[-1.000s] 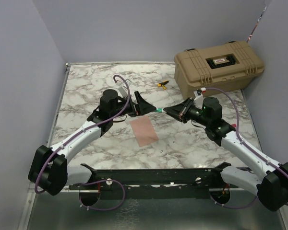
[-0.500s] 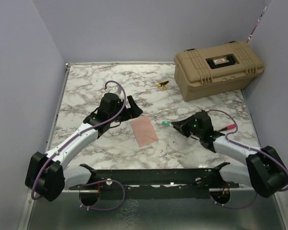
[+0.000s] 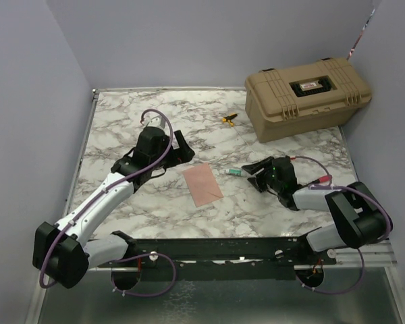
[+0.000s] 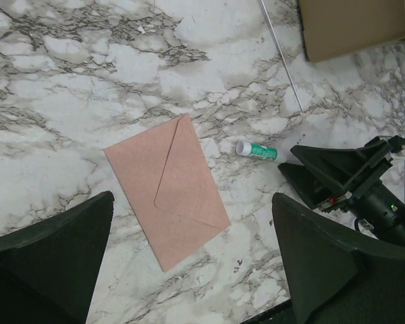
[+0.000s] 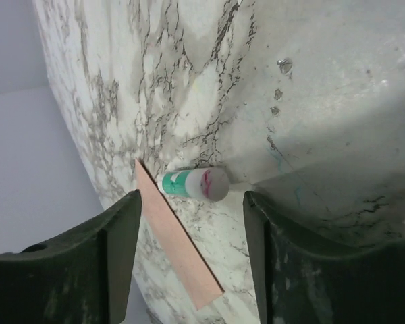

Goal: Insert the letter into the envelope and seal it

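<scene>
The salmon-tan envelope lies flat on the marble table, its pointed flap folded down onto its body. The letter is out of view. A green-and-white glue stick lies on the table just right of the envelope. My right gripper rests low on the table, open, with the glue stick lying loose just ahead of its fingertips. My left gripper hangs open above the table beyond the envelope's far left corner, holding nothing.
A tan hard case stands at the back right. A small yellow-and-black object lies left of it. A black rail runs along the near edge. Walls close in on the left, back and right.
My right gripper has come down to the table and opened, leaving the glue stick lying there. The left arm has drawn back to the left, away from the envelope.
</scene>
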Tool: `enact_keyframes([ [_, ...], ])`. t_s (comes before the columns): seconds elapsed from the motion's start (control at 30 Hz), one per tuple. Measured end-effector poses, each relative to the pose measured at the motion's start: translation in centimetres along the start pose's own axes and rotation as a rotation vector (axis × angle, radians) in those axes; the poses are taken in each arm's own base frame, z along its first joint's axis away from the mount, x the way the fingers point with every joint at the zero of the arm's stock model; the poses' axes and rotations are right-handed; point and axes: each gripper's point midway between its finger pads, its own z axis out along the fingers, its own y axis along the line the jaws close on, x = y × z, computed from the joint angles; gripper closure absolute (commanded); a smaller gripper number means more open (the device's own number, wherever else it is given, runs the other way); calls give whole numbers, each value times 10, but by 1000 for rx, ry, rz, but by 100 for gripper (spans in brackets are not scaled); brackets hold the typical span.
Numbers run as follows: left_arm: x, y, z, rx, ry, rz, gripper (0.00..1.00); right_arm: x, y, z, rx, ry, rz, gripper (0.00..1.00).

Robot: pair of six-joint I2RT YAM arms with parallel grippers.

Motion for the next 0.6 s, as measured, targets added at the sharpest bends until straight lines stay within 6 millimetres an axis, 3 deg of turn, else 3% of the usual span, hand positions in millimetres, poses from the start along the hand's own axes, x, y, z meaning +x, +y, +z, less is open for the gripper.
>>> enact_keyframes([
  [0.13,-13,2,-6,-45,-31,13,1,-10,-1,-9,29,-51,-25,21],
  [0.17,-15,3,-7,-57,-35,17,1,-13,0,-13,36,-62,-39,11],
  [0.27,-22,12,-13,-121,-47,31,1,-28,9,-22,75,-106,-101,1],
  [0.47,-26,36,-26,-253,-61,62,1,-66,62,-65,94,-236,-271,0],
  [0.6,-40,42,-45,-313,-104,90,1,-88,81,-106,167,-312,-363,0],
])
